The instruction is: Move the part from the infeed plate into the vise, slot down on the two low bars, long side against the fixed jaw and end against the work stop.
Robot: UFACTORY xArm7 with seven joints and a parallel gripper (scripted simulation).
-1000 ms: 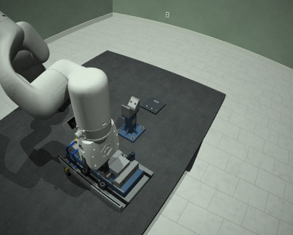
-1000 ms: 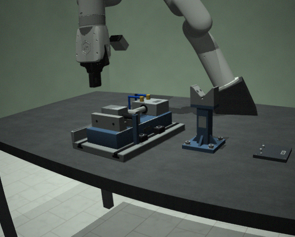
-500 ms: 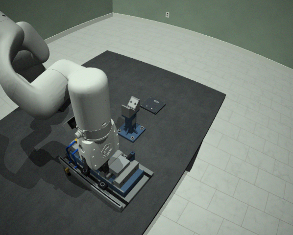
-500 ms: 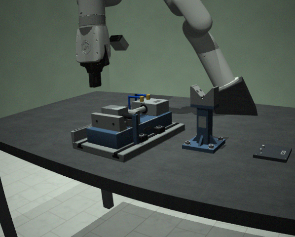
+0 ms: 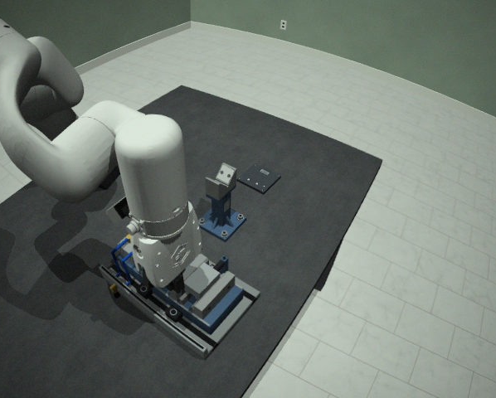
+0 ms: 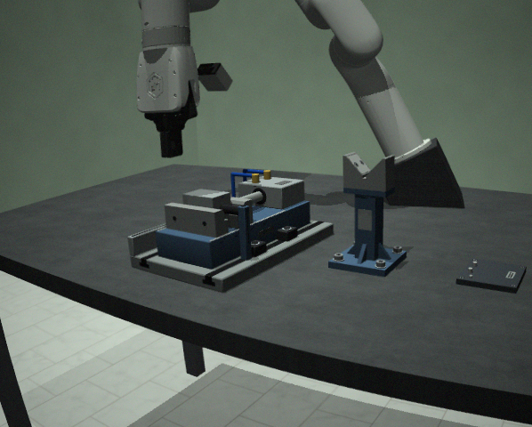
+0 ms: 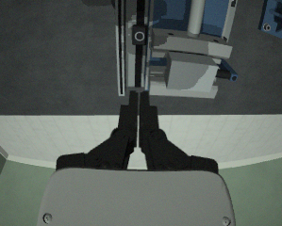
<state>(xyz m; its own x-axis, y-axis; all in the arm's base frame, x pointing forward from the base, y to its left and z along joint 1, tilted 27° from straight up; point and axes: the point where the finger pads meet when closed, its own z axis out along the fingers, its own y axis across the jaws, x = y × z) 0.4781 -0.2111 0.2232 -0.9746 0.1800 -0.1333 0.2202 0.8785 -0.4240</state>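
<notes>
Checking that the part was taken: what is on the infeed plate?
Only small pins and a label show on the infeed plate; no block lies there. Nothing covers the plate in the top or exterior view.

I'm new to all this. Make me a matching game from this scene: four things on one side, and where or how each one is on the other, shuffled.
Things:
1. gripper
2. infeed plate
3. V-block
4. vise

Descriptions:
A. lies flat and dark near the table's edge, nothing on it
B. sits on a grey railed base, blue body
C. hangs in the air, fingers shut, holding nothing
D. sits atop a blue bolted stand

Pairs: 1-C, 2-A, 3-D, 4-B
</notes>
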